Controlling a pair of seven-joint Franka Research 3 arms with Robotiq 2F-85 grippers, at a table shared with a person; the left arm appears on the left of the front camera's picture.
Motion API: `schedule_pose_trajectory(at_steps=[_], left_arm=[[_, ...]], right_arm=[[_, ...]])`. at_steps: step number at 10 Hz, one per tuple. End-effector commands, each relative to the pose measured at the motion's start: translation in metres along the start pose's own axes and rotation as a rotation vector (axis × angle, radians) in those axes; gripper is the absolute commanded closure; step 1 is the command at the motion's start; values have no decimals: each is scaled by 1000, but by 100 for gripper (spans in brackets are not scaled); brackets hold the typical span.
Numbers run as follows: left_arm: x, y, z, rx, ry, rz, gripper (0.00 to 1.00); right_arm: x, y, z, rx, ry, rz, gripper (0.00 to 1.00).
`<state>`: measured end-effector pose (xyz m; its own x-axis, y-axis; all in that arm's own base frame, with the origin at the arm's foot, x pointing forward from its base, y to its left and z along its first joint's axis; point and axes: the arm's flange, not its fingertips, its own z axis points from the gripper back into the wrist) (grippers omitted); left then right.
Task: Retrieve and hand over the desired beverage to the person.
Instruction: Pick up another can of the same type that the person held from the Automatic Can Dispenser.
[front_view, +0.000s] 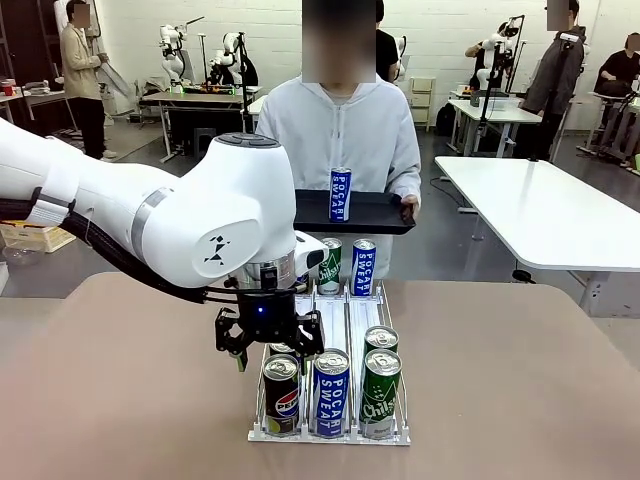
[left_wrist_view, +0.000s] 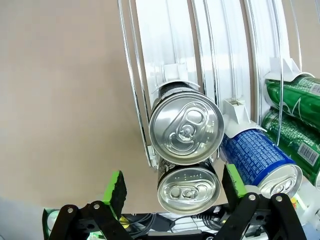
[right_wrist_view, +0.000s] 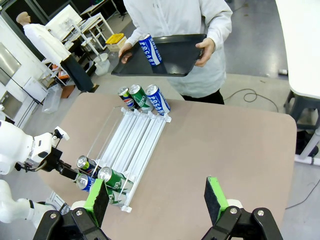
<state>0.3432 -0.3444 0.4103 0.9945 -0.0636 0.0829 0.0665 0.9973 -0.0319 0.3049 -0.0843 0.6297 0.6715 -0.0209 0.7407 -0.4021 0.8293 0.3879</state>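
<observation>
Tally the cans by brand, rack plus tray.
Pocari Sweat cans: 3
Chilsung cans: 3
Pepsi cans: 2
Dark can behind the front Pepsi, label hidden: 1
Total: 9

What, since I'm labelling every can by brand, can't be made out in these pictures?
- Front view: the left arm hides the rack's middle and the far can in its left lane.
- Left wrist view: the two cans ahead of the left gripper are seen end-on, so their labels are unreadable.
- Right wrist view: the near cans are small, and some sit partly behind a finger of the right gripper.
</observation>
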Motion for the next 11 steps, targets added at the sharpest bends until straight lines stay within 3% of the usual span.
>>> schedule_pose_trajectory(at_steps=[1,2,3,4,5,6,8,9,11], left_arm=[[3,-3,-3,17,-27,16,0],[2,-3,-4,17,-30,14,0],[3,-3,-4,10,-42,-1,34],[2,-2,-4,2,-35,-1,55],[2,-2,-3,-2,-32,7,89],[3,-2,-3,-8,-22,12,100],[3,-2,-4,-10,-6,22,100],[4,-2,-4,-12,2,27,89],[4,-2,-4,-14,14,38,100]], right_arm=[[1,-2,-3,31,-6,2,0],[1,-2,-3,31,-6,2,0],[1,-2,-3,31,-6,2,0],[1,-2,-3,31,-6,2,0],[1,-2,-3,31,-6,2,0],[1,-2,-3,31,-6,2,0],[1,-2,-3,31,-6,2,0],[1,-2,-3,31,-6,2,0],[1,-2,-3,31,-6,2,0]])
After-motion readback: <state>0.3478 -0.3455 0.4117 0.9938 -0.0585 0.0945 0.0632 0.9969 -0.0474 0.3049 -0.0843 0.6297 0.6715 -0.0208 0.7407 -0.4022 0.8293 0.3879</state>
